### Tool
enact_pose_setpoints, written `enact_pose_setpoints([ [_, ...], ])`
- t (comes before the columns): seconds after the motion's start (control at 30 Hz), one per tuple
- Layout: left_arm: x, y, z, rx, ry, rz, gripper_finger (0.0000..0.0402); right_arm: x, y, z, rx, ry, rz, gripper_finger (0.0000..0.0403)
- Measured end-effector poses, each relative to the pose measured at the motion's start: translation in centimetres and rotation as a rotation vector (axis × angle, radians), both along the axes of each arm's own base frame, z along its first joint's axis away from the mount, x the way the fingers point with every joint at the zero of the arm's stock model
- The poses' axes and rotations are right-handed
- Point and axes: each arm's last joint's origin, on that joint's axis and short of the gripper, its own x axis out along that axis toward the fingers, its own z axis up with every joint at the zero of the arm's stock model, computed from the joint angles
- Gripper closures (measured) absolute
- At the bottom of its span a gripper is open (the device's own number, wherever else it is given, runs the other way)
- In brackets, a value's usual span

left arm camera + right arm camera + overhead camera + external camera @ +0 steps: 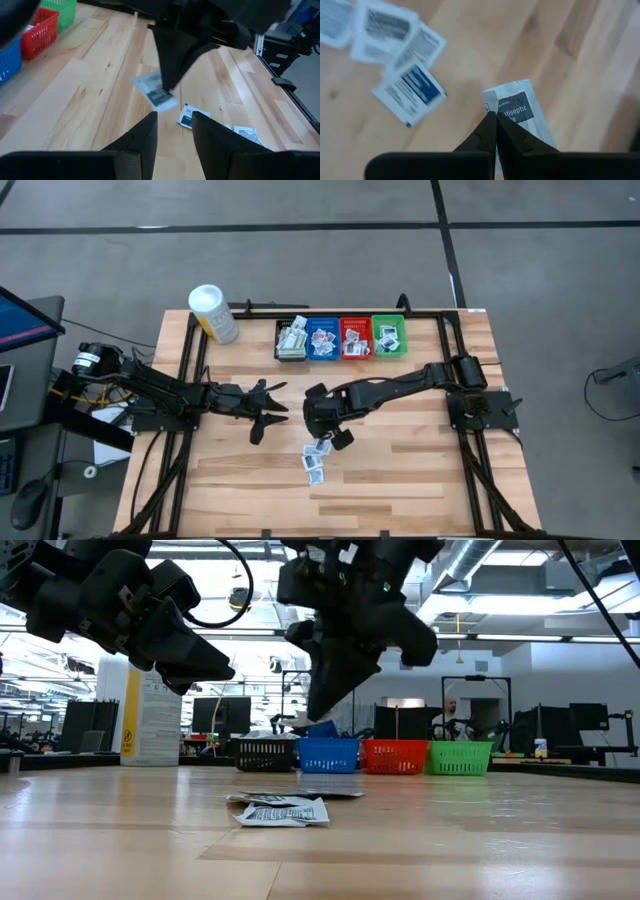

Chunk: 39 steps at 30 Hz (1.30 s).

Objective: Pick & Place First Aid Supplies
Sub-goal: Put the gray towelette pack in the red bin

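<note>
Packets (316, 457) of first aid supplies, flat and papery with printed labels, lie loose mid-desk (420, 470), with bare pale wood planks open toward the near edge. Right end effector (491, 116) hangs above them, pinched shut on an antiseptic packet (520, 112) by its corner. Left end effector (173, 125) hovers just beside, fingers parted, empty. Four ribbed plastic bins (340, 337) line the far edge.

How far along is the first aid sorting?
Done: the black, blue, red and green plastic bins already hold packets. In hand: the right gripper is shut on a white antiseptic packet, lifted off the wooden table. Left: a few small flat packets there. The left gripper waits nearby.
</note>
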Motion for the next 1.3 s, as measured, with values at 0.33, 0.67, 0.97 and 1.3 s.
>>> enact_pose_setpoints([
  [0.33,0.1,0.5,0.0,0.019,-0.003,0.063,0.028,-1.7,-5.9,4.1,-0.024,-0.043,-0.147,0.0403],
  [0.67,0.2,2.4,0.0,0.074,0.002,0.145,0.028,-8.5,-15.7,8.9,-0.085,-0.194,-0.453,0.0403],
  [0.97,0.3,4.1,0.0,0.088,0.005,0.242,0.028,-14.1,-22.2,6.5,-0.015,-0.336,-0.678,0.0403],
  [1.3,0.2,5.7,0.0,0.09,0.008,0.318,0.028,-15.1,-24.8,4.9,0.004,-0.362,-0.68,0.0403],
])
